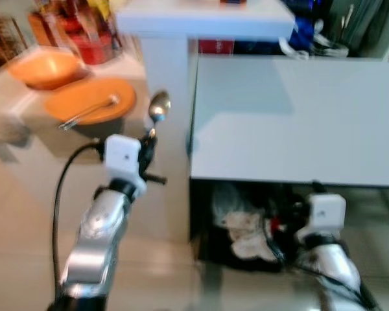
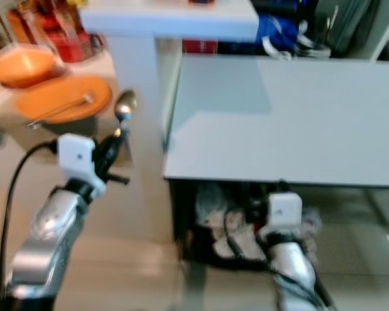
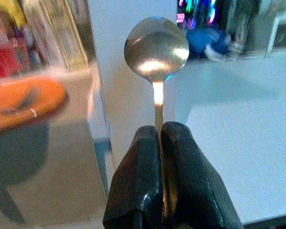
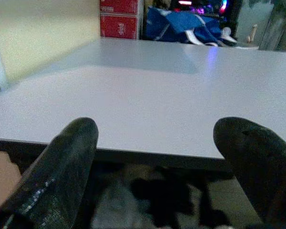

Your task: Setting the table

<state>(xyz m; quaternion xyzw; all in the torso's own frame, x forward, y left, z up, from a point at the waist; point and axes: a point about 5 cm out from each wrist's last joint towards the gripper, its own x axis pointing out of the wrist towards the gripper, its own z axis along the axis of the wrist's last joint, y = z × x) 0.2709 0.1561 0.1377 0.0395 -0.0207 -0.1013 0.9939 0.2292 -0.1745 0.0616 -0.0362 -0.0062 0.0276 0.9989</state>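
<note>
My left gripper [image 1: 148, 144] is shut on the handle of a silver spoon [image 1: 158, 107], bowl pointing up, held in the air left of the white table [image 1: 298, 123]. The wrist view shows the spoon [image 3: 156, 50] pinched between the black fingers [image 3: 138, 181]. An orange plate [image 1: 91, 100] with a utensil on it and an orange bowl [image 1: 45, 68] sit on a low counter at the far left. My right gripper [image 4: 164, 157] is open and empty, low at the table's near edge, its arm [image 1: 324, 243] below the tabletop.
A white raised shelf [image 1: 204, 19] on a white post stands between counter and table. Red containers [image 1: 94, 42] crowd the counter's back. Crumpled cloth and dark clutter [image 1: 246, 227] lie under the table. Blue bags [image 4: 181, 26] and red boxes [image 4: 117, 26] sit beyond the table.
</note>
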